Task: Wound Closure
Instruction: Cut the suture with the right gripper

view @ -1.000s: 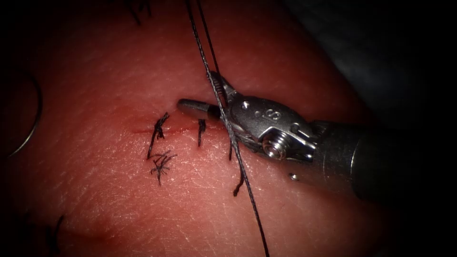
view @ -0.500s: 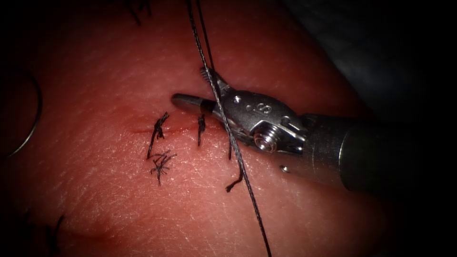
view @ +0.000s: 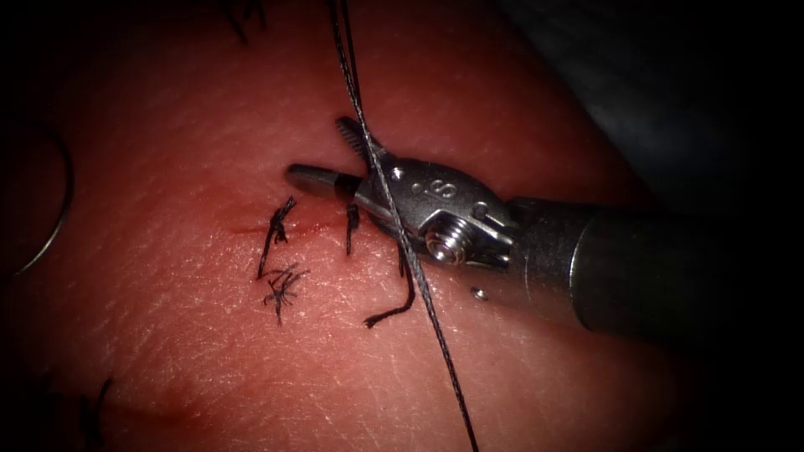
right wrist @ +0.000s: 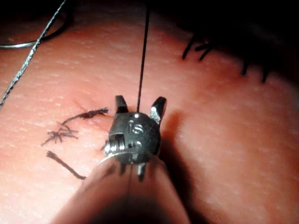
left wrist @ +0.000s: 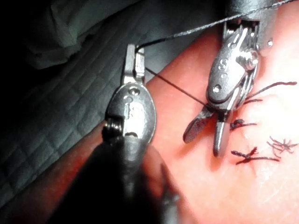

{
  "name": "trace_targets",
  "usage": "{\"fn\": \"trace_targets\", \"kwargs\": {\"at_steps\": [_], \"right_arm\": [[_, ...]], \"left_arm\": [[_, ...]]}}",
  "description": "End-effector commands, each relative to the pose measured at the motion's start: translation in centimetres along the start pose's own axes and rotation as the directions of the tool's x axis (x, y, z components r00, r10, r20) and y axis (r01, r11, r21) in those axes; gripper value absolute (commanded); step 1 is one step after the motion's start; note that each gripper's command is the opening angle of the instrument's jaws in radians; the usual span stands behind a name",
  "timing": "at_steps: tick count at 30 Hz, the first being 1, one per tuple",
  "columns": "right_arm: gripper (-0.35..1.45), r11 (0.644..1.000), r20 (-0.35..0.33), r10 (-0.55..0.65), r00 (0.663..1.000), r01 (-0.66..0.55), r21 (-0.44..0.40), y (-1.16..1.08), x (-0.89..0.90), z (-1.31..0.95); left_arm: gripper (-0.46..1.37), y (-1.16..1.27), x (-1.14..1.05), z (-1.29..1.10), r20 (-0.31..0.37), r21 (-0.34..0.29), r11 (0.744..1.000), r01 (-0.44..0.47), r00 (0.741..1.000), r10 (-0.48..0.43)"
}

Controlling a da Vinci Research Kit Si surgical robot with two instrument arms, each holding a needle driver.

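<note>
Tissue [view: 209, 351] lies pink and red across the endoscope view, and the cut [view: 293, 228] is a short red line at the middle, a bit to the left. Dark knots [view: 276, 234] sit on the cut, with short cut ends [view: 282, 289] lying just below it. The right tool [view: 331, 155] comes in from the right side and its tip is right above the cut. Its jaws are spread wide apart, like a V, and they hold nothing. The thread [view: 394, 226] is pulled tight. It runs from the top middle of the frame down to the bottom middle, and it passes in front of the right tool.

In the left wrist view the left tool [left wrist: 132, 58] has its jaws pressed together on the thread [left wrist: 177, 88]. The thread goes from there to the right tool [left wrist: 208, 130], whose jaws gape over the tissue [left wrist: 233, 196].

In the right wrist view the right tool [right wrist: 140, 105] has the thread [right wrist: 142, 60] running up between its spread jaws.

The needle [view: 59, 201] is a thin shiny curve at the far left edge of the endoscope view, well apart from both tools. No tool holds it. Whether it is in the tissue cannot be told.
</note>
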Motion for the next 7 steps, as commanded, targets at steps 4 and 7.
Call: {"fn": "trace_targets", "kwargs": {"at_steps": [4,7], "right_arm": [[0.71,1.000,0.000,0.000,1.000,0.000,-0.001,0.00,0.00,0.00],[0.71,1.000,0.000,-0.001,1.000,0.001,0.000,-0.01,-0.01,0.00]], "left_arm": [[-0.35,0.00,0.00,0.00,-0.001,-0.002,1.000,0.000,1.000,0.000],[-0.35,0.00,0.00,0.00,-0.002,-0.003,1.000,0.000,1.000,0.000]]}}
